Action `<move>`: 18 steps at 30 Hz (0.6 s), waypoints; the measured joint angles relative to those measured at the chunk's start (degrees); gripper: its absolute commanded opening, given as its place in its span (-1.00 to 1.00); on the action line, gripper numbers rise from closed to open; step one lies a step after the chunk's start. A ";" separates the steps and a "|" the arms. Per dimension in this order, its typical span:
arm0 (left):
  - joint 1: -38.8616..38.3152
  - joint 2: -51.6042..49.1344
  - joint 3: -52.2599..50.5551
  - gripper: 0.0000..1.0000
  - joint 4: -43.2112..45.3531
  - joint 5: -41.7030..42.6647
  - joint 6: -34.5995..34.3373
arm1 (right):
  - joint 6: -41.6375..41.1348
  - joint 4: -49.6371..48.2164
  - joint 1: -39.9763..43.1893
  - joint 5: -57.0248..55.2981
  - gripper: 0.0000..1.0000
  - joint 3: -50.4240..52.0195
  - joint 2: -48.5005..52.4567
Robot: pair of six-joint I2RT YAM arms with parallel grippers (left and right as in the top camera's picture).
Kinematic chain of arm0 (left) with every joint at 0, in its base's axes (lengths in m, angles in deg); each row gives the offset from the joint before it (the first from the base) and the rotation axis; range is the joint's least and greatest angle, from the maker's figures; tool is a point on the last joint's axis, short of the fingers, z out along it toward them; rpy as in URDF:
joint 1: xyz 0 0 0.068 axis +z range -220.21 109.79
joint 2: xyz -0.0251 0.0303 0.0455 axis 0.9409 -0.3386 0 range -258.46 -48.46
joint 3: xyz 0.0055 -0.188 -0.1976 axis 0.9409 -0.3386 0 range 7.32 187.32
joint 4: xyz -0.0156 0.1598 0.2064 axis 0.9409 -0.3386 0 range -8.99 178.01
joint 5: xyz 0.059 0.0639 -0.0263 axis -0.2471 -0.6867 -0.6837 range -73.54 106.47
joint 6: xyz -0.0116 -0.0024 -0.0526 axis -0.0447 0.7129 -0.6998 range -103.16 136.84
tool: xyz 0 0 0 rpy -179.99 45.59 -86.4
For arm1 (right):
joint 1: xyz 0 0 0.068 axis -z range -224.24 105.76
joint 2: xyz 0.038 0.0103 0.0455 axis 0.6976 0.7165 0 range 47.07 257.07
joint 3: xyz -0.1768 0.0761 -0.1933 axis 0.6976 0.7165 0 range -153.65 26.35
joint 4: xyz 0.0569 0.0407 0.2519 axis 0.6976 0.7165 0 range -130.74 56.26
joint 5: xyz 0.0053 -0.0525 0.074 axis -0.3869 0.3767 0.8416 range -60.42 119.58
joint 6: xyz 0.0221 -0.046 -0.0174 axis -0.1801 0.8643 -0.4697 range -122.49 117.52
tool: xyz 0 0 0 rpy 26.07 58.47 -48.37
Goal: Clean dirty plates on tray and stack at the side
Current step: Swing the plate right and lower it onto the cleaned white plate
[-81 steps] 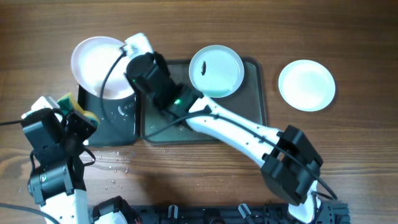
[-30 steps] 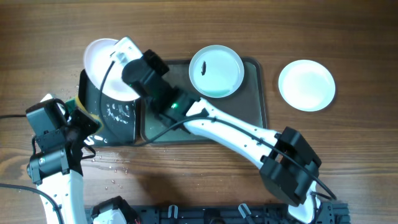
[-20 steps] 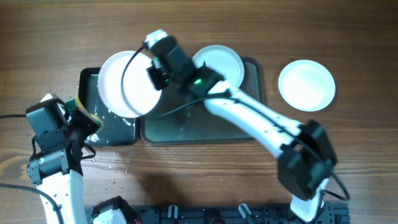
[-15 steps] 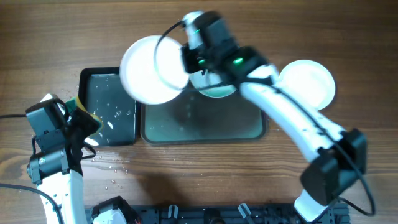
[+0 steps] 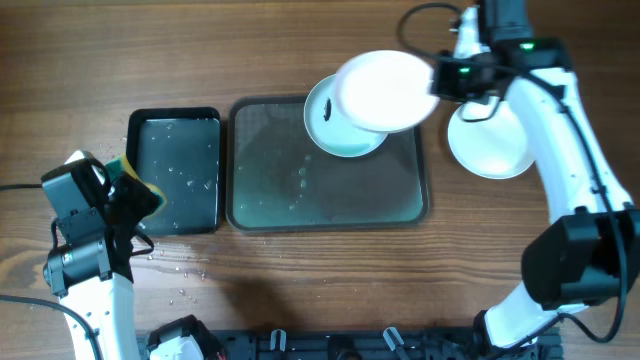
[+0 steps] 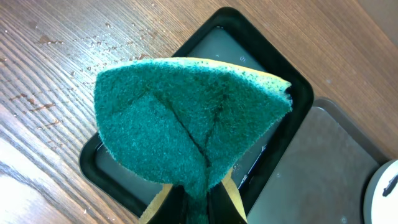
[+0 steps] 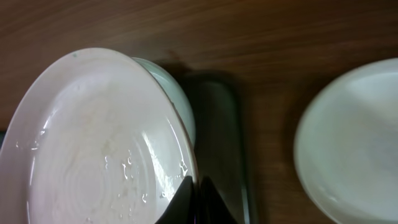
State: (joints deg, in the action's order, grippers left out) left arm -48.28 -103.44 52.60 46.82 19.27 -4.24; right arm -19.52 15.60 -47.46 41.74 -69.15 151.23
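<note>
Where white plate (image 5: 385, 90) hangs, aqua plate (image 5: 325, 128) beneath

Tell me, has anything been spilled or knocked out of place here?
Yes, a little: water droplets are scattered on the wooden table just outside the small black tray, by the left arm. The white plate held in the right fingers is wet too. Nothing looks broken.

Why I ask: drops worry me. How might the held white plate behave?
Probably slippery: water beads sit on the white plate, and the right fingers pinch only its rim. Likely stiff: no sag shows though held by one edge. Glossy like ceramic, so possibly breakable.
</note>
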 measured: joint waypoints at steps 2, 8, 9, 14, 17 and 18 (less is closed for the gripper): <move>0.00 0.00 0.00 -0.90 0.00 0.00 0.00 | 0.00 1.73 4.35 -2.47 -0.91 0.00 0.00; 0.00 -0.68 0.00 -0.92 0.00 0.00 0.00 | -0.85 2.21 11.78 -11.56 -0.91 1.38 0.00; 0.00 -1.01 0.00 -0.92 0.02 0.00 0.00 | -1.29 1.70 12.37 -12.48 -0.91 2.14 0.00; 0.00 -2.89 0.00 -0.92 0.07 0.00 0.00 | -3.13 -4.55 16.44 -16.13 -0.92 10.47 0.00; 0.00 -3.15 0.00 -0.92 0.04 0.00 0.00 | -4.83 -8.13 17.97 -18.32 -0.91 14.86 0.00; 0.00 -3.15 0.00 -0.92 0.04 0.00 0.00 | -5.27 -9.05 18.34 -19.04 -0.92 16.28 0.00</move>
State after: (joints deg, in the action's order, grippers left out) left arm -48.28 -106.59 52.60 46.86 19.27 -4.24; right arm -24.79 6.55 -29.12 22.70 -52.87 151.23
